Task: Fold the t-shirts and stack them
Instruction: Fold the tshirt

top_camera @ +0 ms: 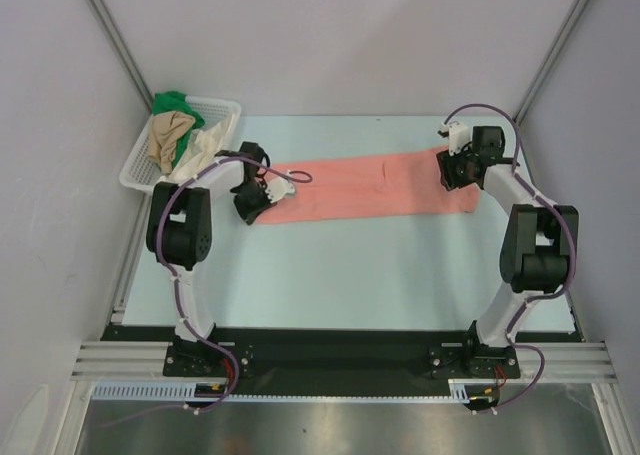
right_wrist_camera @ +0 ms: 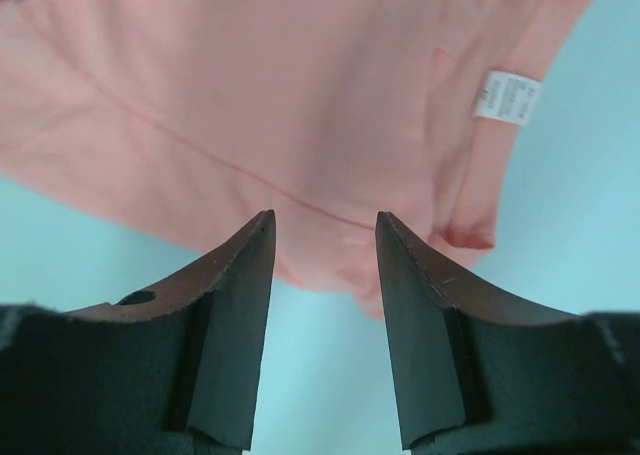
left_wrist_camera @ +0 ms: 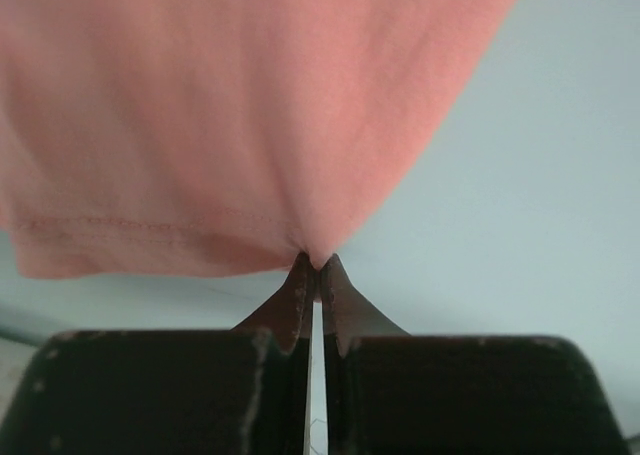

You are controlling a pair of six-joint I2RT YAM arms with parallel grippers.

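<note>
A salmon-pink t-shirt (top_camera: 365,187) lies stretched in a long band across the pale blue table. My left gripper (top_camera: 250,207) sits at its left end. In the left wrist view that gripper (left_wrist_camera: 315,262) is shut on a pinch of the pink t-shirt (left_wrist_camera: 220,115), near the hemmed edge. My right gripper (top_camera: 452,172) hovers at the shirt's right end. Seen from the right wrist, it (right_wrist_camera: 325,225) is open, its fingertips over the edge of the pink t-shirt (right_wrist_camera: 290,105) beside the white label (right_wrist_camera: 506,97). Green, tan and cream t-shirts (top_camera: 178,135) lie bunched in the basket.
A white plastic lattice basket (top_camera: 228,110) stands at the table's far left corner, just behind the left arm. Grey walls close in both sides and the back. A black rail (top_camera: 330,350) runs along the near edge between the arm bases.
</note>
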